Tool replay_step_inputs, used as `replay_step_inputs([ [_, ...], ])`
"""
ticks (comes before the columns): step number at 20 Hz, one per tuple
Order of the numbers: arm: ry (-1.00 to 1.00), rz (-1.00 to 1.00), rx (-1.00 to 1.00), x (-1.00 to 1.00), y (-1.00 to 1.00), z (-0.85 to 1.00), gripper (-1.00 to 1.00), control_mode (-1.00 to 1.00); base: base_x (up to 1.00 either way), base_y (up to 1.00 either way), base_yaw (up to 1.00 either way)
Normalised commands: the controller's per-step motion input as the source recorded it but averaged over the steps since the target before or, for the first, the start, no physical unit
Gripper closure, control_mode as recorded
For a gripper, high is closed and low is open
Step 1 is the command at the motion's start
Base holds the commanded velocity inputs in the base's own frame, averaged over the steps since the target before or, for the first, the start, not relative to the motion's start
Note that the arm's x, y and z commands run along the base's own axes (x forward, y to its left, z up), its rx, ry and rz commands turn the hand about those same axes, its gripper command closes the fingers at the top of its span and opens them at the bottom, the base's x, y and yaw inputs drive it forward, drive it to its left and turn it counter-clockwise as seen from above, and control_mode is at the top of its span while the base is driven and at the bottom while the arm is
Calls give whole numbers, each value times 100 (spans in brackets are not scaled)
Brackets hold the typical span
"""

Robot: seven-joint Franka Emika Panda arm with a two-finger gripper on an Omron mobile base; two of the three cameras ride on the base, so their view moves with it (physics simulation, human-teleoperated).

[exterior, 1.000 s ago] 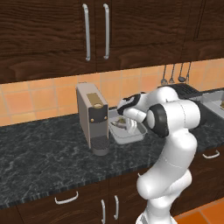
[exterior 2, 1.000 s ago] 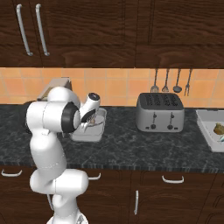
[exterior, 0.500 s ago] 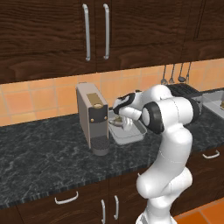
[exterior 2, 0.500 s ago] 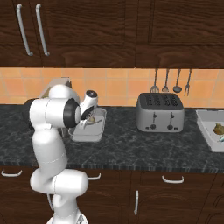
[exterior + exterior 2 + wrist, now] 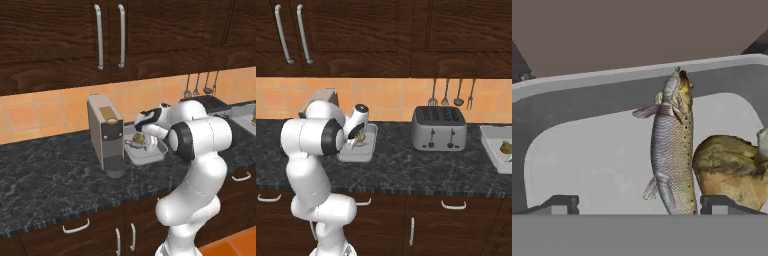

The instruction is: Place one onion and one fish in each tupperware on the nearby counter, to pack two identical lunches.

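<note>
The gripper (image 5: 634,205) hangs just over the near tupperware (image 5: 587,95) on the counter (image 5: 50,185), beside the coffee machine (image 5: 106,135); its 2 fingertips (image 5: 559,204) stand wide apart with nothing clamped between them; the fish (image 5: 673,145) lies in the tub directly below, between the tips, its long axis running straight away from the hand, head toward the far wall of the tub, tail nearest the fingers; the onion (image 5: 729,170) sits touching its flank on one side; so this lunch looks packed, and I'd guess the arm's next business lies well off to its right, at the tray (image 5: 495,152) beyond the toaster (image 5: 438,128).
</note>
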Motion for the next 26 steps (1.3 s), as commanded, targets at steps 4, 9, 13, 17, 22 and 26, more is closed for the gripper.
replay_step_inputs([
  [4, -23, 0, 0, -100, -44, 53, -100, -100, 0, 0, 0],
  [9, -43, 0, 0, -100, -31, 64, -100, -100, 0, 0, 0],
  [13, -47, 0, 0, -100, -20, 47, -100, -100, 0, 0, 0],
  [17, -40, 0, 0, -100, -12, 34, -100, -100, 0, 0, 0],
  [22, -34, 0, 0, -91, -16, 31, -100, -100, 0, 0, 0],
  [26, -31, 0, 2, -81, -34, 44, -100, -100, 0, 0, 0],
])
